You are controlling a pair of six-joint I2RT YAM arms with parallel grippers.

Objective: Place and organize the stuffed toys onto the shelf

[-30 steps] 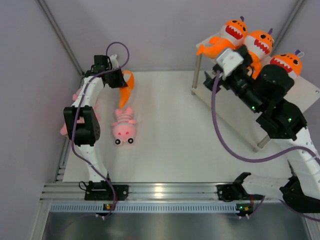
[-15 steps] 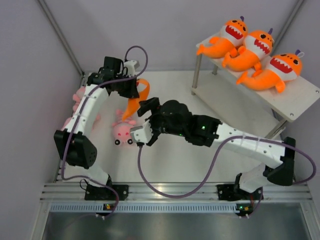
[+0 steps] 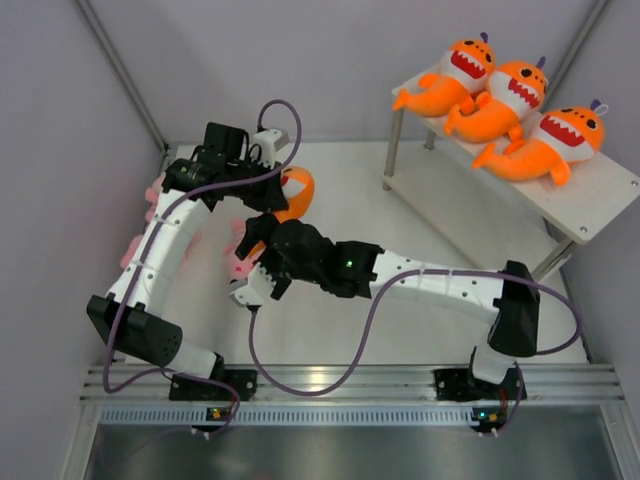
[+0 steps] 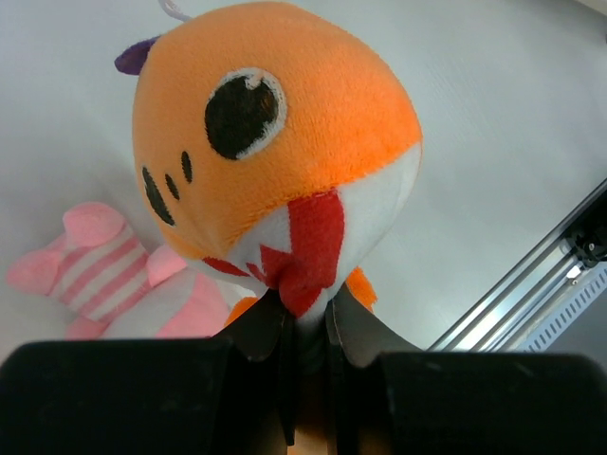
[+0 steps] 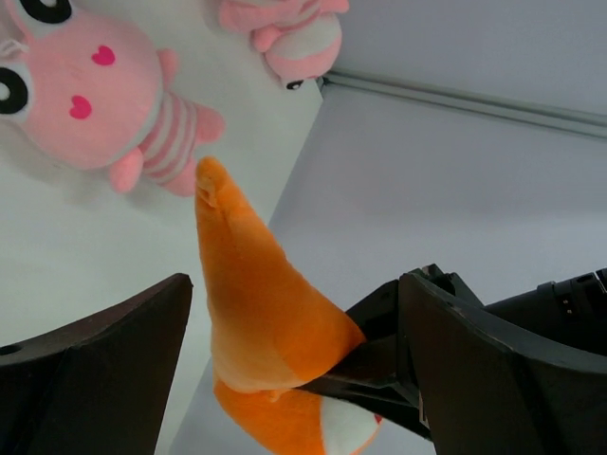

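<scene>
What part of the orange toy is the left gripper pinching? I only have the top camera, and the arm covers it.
Observer: On the left wrist camera, the left gripper is shut on the orange toy just below its red mouth.
Operator: Is the right gripper around the toy?
Observer: On the right wrist camera, the right gripper is open, and the toy's tail hangs between its fingers. It is not closed on it.
Operator: Is anything close to that tail?
Observer: A pink toy lies just past the tail's tip.
</scene>
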